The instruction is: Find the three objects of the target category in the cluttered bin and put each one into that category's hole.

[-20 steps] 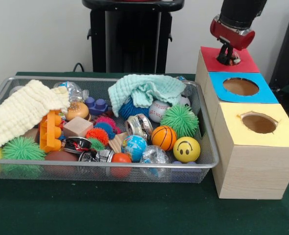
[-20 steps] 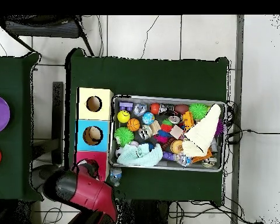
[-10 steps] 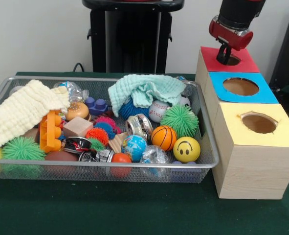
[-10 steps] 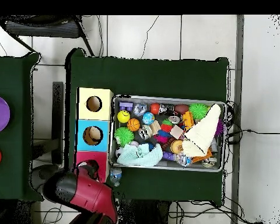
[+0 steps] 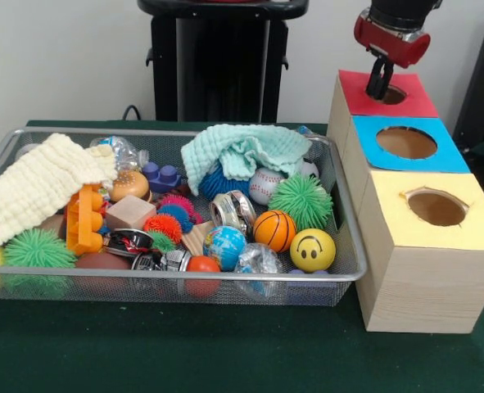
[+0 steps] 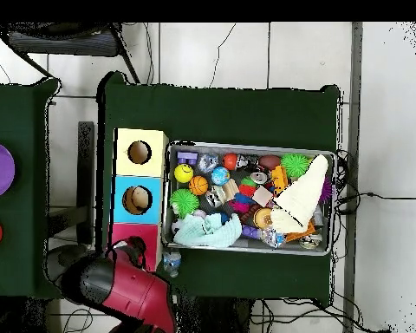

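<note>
My gripper [image 5: 381, 88] is at the rim of the hole [image 5: 393, 94] in the red-topped box [image 5: 418, 105], at the far end of a row of three wooden boxes. Nothing shows beneath it. In the overhead view the red arm [image 6: 125, 290] covers part of that red box [image 6: 133, 234]. The wire bin [image 5: 184, 274] holds a basketball [image 5: 274, 230], a yellow smiley ball [image 5: 312, 250], a globe ball [image 5: 224, 246], a baseball [image 5: 265, 185] and a green spiky ball [image 5: 300, 201], among several other toys.
A blue-topped box [image 5: 446, 160] and a yellow-topped box [image 5: 389, 201] stand beside the bin, each with a round hole. A teal cloth [image 5: 242, 151] and a cream cloth [image 5: 37, 188] lie over part of the clutter. An orange block [image 5: 82, 219] rests at the left.
The gripper has barely moved and is still at the red box's hole. The bin's contents have not moved.
</note>
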Controlling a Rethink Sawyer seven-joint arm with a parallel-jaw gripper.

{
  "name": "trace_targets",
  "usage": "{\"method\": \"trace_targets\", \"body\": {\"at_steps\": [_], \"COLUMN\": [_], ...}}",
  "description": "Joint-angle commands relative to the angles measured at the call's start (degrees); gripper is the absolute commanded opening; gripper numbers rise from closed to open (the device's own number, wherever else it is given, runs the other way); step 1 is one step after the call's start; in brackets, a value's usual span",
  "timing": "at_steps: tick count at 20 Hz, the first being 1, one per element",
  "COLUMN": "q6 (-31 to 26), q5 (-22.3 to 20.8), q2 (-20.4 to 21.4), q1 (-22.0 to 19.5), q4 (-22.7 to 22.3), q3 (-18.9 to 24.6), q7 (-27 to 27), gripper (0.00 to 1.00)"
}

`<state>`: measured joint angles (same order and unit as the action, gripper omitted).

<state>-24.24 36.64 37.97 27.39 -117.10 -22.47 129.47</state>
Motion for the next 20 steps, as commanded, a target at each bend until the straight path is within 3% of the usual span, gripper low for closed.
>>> {"method": "trace_targets", "body": {"at_steps": [1, 4, 8, 11, 14, 20], "q6": [-2.8, 2.77, 6.57, 10.7, 18.38, 15.62], "q5": [-4.89, -7.98, -10.47, -11.46, -13.19, -14.83], "q2": [1.8, 0.77, 0.29, 0.88, 0.05, 1.08], "q1": [-3.93, -8.15, -12.36, -15.95, -21.11, -18.7], "q4": [1.27, 1.55, -0.45, -4.14, -8.67, -8.37], "q3": [0.85, 2.46, 5.93, 10.69, 18.23, 16.18], "q7": [4.54, -0.92, -1.92, -1.0, 0.82, 5.44], "gripper": [0.0, 0.0, 0.0, 0.0, 0.0, 0.0]}}
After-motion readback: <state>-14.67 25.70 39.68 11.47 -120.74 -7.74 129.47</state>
